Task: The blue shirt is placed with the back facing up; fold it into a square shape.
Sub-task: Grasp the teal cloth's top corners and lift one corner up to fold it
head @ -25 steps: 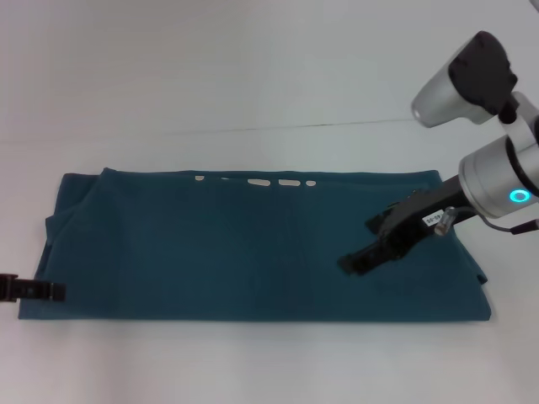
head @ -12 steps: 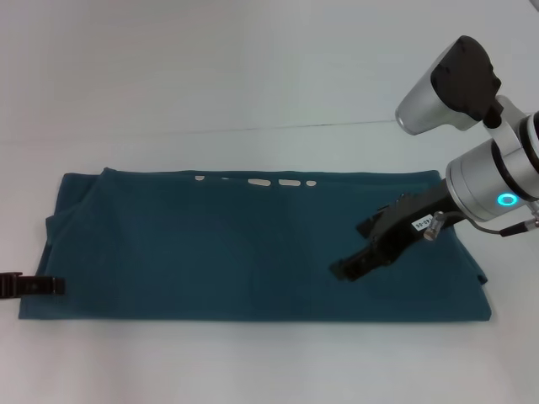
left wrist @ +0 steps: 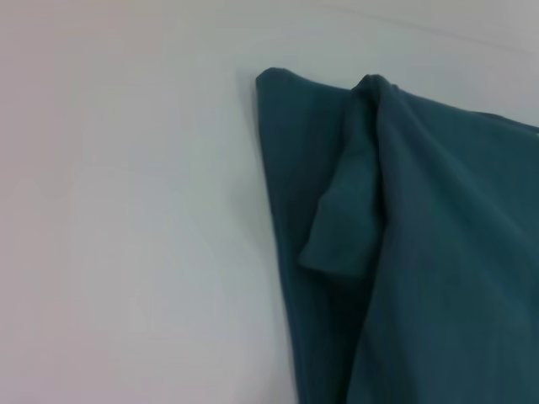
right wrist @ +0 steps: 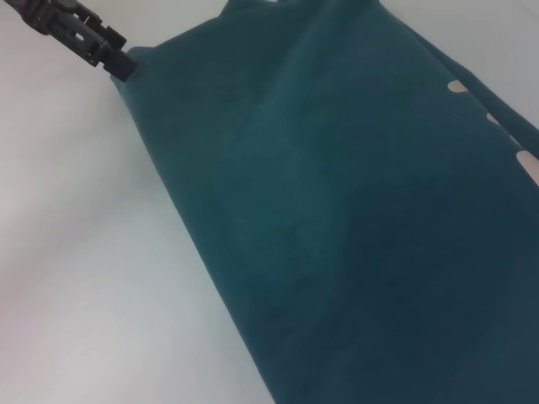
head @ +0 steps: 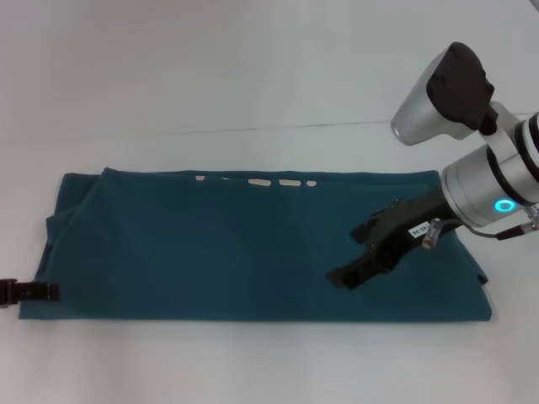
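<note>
The blue shirt (head: 210,244) lies flat on the white table as a long rectangle running left to right. My right gripper (head: 347,252) hovers over the shirt's right part, open, with nothing between its fingers. My left gripper (head: 34,291) sits low at the shirt's near left corner, its fingertips over the cloth edge; it also shows in the right wrist view (right wrist: 80,35), beside that corner. The left wrist view shows the blue shirt (left wrist: 421,210) at its left end, with a tucked fold of cloth (left wrist: 345,219) lying on top. Smooth shirt (right wrist: 354,210) fills the right wrist view.
The white table (head: 253,84) surrounds the shirt on all sides, with a faint seam line (head: 253,129) behind it. A row of small pale gaps (head: 261,182) runs along the shirt's far edge.
My right gripper has moved a little left and nearer over the shirt. My left gripper has moved slightly to the left, its tips still over the cloth edge. The shirt has not shifted.
</note>
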You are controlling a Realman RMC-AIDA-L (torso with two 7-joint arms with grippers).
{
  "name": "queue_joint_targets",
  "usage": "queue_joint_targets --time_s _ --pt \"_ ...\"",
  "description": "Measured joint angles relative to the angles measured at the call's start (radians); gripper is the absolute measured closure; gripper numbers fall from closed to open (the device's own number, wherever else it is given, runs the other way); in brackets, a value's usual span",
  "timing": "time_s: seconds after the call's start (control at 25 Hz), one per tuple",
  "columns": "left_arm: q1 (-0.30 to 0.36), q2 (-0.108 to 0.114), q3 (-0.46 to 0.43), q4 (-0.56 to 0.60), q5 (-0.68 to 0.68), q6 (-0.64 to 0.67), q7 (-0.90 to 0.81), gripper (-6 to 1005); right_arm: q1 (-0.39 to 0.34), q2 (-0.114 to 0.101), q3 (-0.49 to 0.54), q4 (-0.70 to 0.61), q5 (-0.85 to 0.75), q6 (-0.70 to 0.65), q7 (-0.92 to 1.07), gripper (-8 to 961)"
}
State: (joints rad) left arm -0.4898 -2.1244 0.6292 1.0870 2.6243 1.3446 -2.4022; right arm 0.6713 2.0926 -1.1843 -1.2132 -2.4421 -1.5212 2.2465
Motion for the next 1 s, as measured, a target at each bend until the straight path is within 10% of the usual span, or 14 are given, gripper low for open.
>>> queue_joint_targets --time_s 1.0 --pt "-0.005 -0.014 0.038 -0.029 0.017 -0.044 0.008 91 0.011 0.000 -0.029 0.021 0.000 0.007 0.006 34"
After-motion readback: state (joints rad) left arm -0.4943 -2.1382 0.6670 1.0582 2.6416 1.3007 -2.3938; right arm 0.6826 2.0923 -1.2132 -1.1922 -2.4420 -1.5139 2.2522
